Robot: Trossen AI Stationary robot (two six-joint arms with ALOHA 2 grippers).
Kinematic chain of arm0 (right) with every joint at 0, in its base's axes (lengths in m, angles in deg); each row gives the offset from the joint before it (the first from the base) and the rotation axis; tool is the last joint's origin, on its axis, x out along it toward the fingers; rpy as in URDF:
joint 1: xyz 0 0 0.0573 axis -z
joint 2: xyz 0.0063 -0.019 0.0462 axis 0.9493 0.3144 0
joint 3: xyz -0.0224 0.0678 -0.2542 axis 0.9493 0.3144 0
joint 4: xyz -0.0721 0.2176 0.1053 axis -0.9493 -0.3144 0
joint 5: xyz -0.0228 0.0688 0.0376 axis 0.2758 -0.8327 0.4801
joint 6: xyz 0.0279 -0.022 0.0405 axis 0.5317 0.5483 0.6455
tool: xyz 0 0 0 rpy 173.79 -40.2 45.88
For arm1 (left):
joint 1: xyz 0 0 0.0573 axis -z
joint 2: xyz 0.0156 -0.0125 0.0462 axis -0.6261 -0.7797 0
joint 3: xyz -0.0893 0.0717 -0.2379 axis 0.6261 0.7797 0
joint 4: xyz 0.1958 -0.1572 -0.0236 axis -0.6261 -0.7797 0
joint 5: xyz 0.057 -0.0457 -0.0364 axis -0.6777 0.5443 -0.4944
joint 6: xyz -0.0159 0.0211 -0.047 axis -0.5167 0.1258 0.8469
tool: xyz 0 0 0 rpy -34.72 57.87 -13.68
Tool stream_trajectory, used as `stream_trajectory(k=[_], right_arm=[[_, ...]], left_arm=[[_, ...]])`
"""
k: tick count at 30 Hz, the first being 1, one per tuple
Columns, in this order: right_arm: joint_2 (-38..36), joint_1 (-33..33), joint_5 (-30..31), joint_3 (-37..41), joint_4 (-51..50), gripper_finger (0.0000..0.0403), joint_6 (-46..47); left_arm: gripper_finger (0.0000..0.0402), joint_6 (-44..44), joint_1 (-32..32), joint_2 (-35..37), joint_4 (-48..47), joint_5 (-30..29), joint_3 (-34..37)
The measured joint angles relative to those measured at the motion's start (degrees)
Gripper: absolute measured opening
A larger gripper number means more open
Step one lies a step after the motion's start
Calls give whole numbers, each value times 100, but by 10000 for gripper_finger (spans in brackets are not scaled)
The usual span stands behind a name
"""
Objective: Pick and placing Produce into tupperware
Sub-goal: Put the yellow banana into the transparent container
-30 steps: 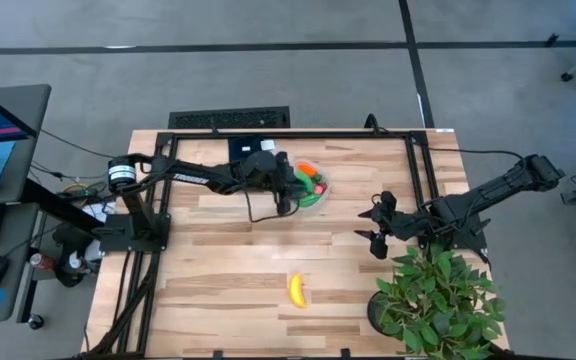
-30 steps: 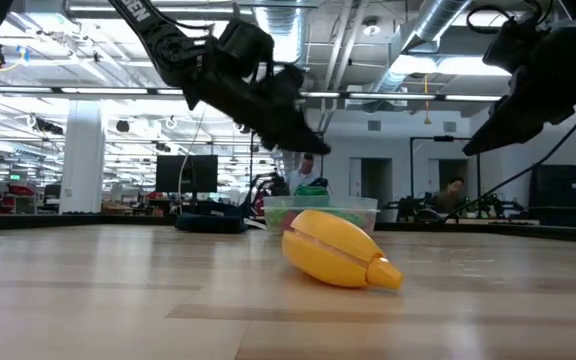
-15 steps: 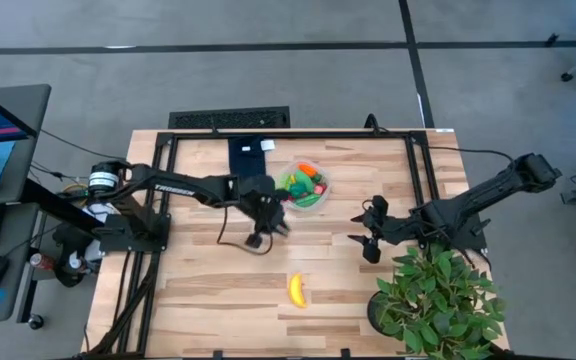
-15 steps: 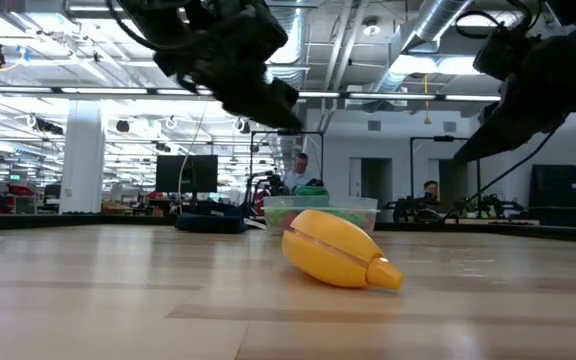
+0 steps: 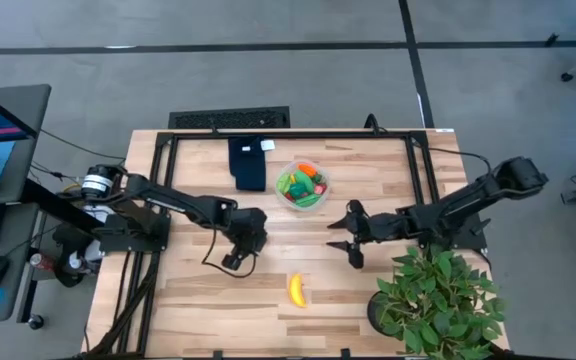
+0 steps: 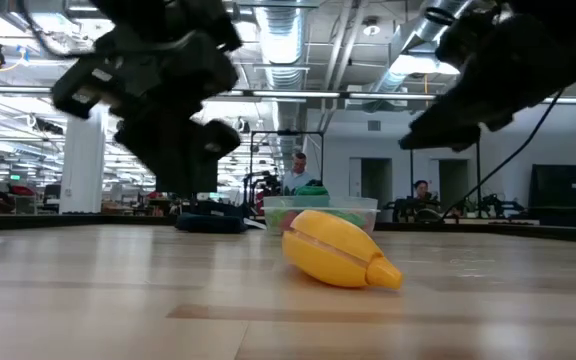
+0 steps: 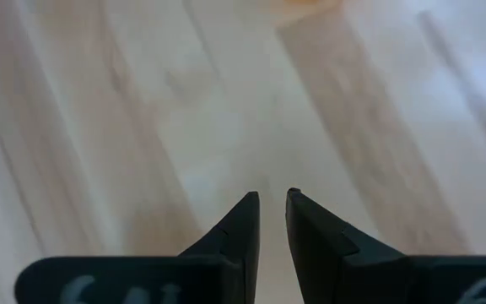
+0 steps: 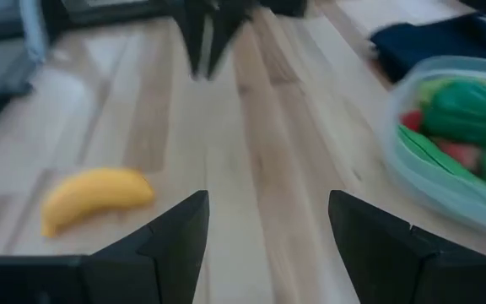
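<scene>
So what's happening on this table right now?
Two robot arms are sorting toy produce into a clear tub, which already holds green, orange and red pieces. Of the produce, only the banana lies loose on the table. The left gripper is shut and empty; the right gripper hangs open, holding nothing.

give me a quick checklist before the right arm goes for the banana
1. Banana lying loose on the table: ok.
2. Right pincer open and empty: ok.
3. Left pincer shut, empty, off to the banana's side: ok.
4. Right pincer lined up over the banana: not ok, it is off to one side.
5. Tupperware upright, with room left: cannot tell how much.
6. Plant clear of the right arm: cannot tell.
</scene>
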Motion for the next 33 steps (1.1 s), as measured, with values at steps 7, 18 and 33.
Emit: stream_trajectory(k=[7,18,33], right_arm=[[831,289,-451,-585,204,239,312],[2263,636,-448,-2978,-2083,239,1758],[3859,791,-821,-5810,-4892,239,2544]], left_arm=[[50,419,19,934,1730,-603,1566],[50,1144,14,3744,2922,-2866,3024],[50,1702,30,5864,2064,-3032,3910]])
